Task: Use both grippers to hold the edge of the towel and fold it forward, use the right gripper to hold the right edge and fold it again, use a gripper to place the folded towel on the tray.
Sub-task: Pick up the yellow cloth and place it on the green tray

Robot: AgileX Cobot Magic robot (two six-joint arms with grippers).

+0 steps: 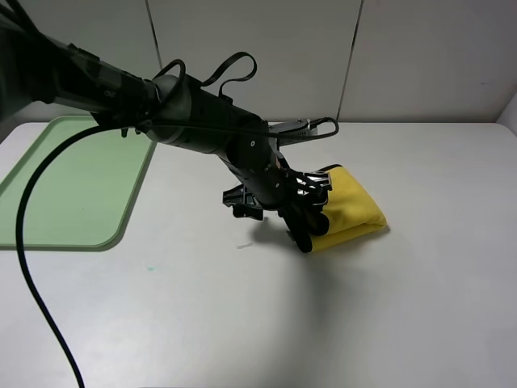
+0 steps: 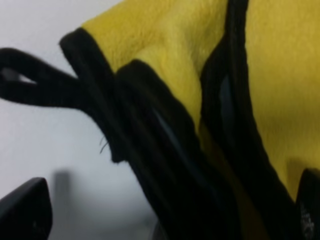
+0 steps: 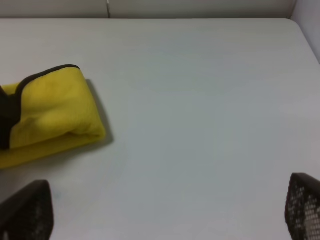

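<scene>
Towel (image 1: 353,212) inspected first: a yellow plush cloth, folded into a thick pad of several layers, lying flat on the white table (image 1: 404,323), right of the middle and nearer the far edge than the near one. Its rounded fold faces the table's right edge. The edge of the towel (image 2: 150,135), a narrow black binding, runs in stacked lines along the side towards the table's left edge, with thin slivers of grey showing between the layers. A small black loop (image 2: 30,80) sticks out from one corner over bare table. Any tag or lettering is too small for me to make out.

I find the left gripper (image 1: 305,228) reaching across the middle and down at that bound side. Its jaws stand wide around the stacked hems, and one of its fingers (image 2: 25,212) is clear of the cloth with bare table between, so I report no grip.

The right gripper (image 3: 165,215) hovers over bare table towards the right edge, jaws spread wide with nothing between them, well apart from the towel.

The tray (image 1: 73,186), pale green with a low rim, sits along the table's left edge towards the far corner.
</scene>
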